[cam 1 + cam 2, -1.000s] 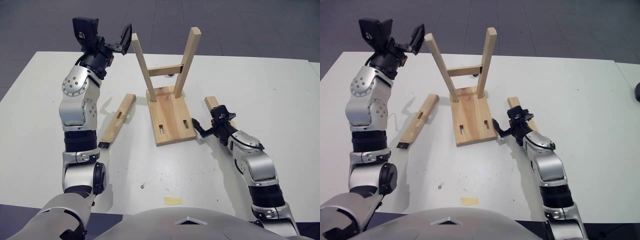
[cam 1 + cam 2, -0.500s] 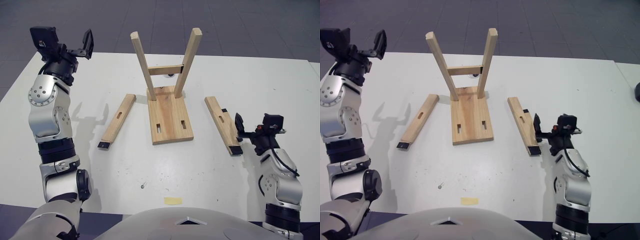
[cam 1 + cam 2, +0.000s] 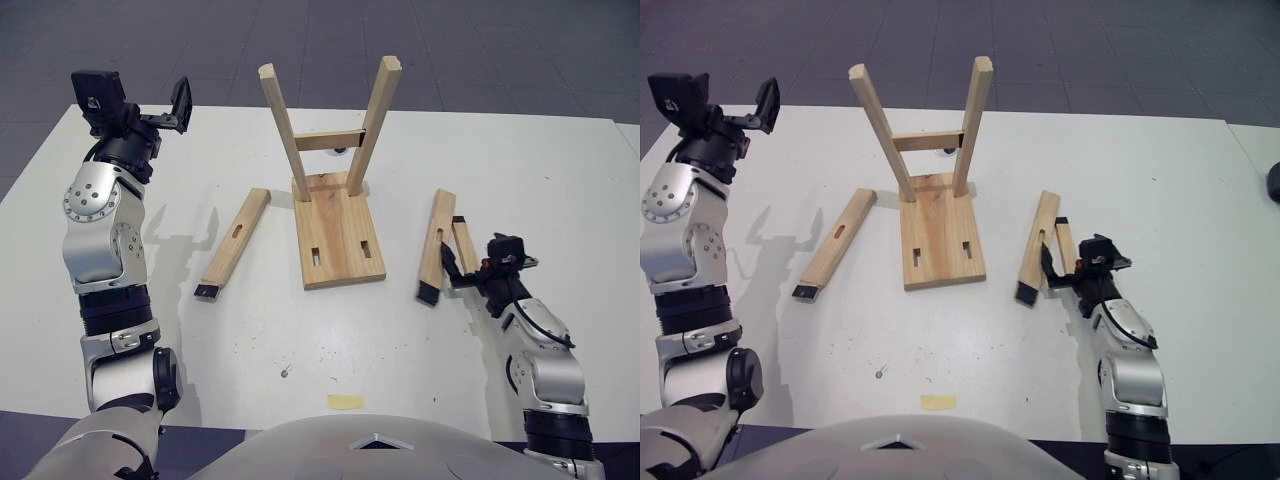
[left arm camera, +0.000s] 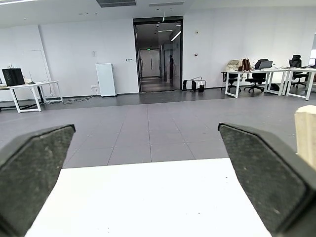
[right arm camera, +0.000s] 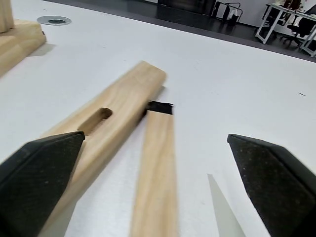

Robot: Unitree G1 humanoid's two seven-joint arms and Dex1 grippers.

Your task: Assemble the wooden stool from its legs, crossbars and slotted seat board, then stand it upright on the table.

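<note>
Both arms wear smooth silver shells broken by black joint bands. The left arm, at nine o'clock, has a round silver disc ringed with small dark screws. The right arm, at four o'clock, carries a thin black cable. The left tool is black. The right tool is black with a red spot. The pads are dark, grainy wedges.

Left arm: reared up tall, elbow bent, forearm near vertical.
Left tool: high up, fingers spread wide.
Right arm: low, stretched forward.
Right tool: fingers wide apart, gripping nothing.
</note>
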